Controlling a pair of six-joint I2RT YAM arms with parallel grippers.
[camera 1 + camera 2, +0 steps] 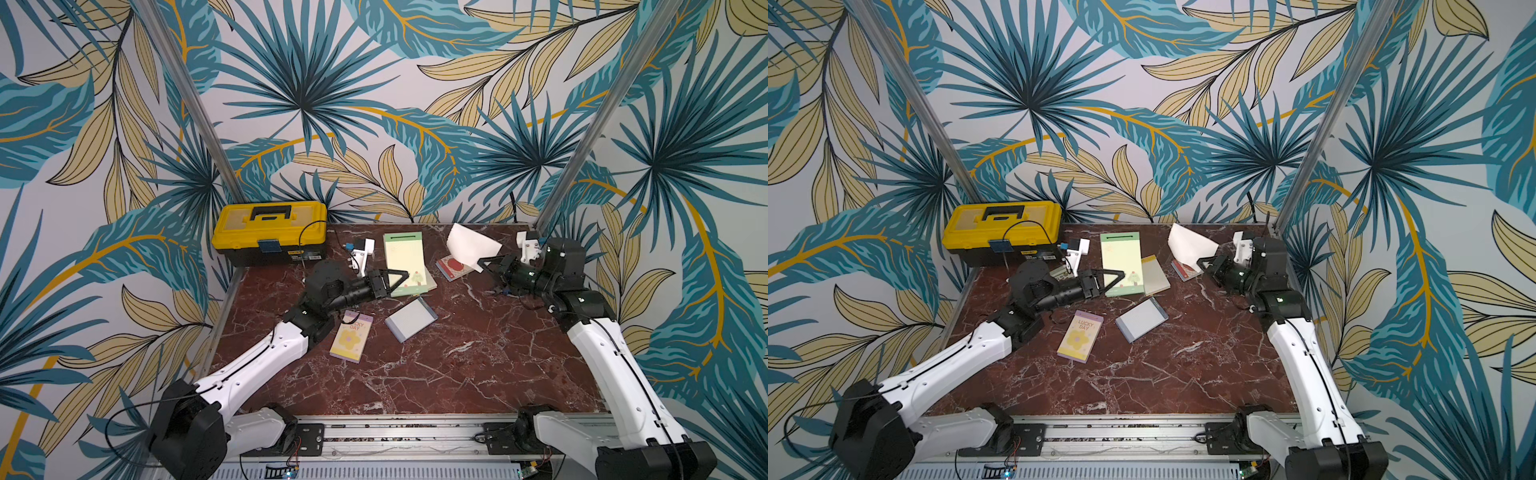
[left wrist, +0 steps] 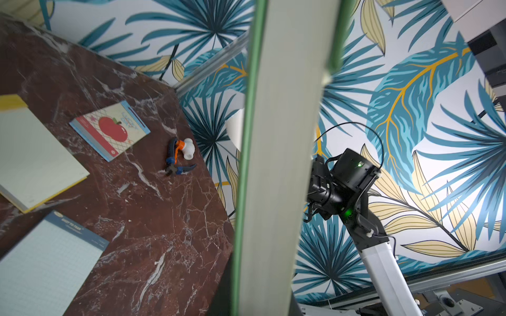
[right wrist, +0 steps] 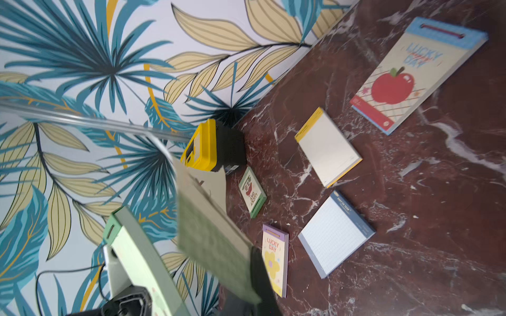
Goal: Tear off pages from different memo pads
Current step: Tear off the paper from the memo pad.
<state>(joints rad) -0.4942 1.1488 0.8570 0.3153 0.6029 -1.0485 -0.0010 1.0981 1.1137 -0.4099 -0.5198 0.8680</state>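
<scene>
The task seems to be at its early part. The right hand is pressed together on one white page, which hangs free in the air right of the frame's centre, apart from any pad. I judge it came off the big green memo pad. The left hand pinches that pad at its lower edge and holds it tilted above the table, near the frame's centre. Five other pads lie flat with no loose sheet beside them, so they look untouched: the apple pad, the cream pad, the blue grid pad, the lilac "LUCKY DAY" pad and a small green pad. The only container, the yellow toolbox at centre left, is closed; its inside cannot be seen.
</scene>
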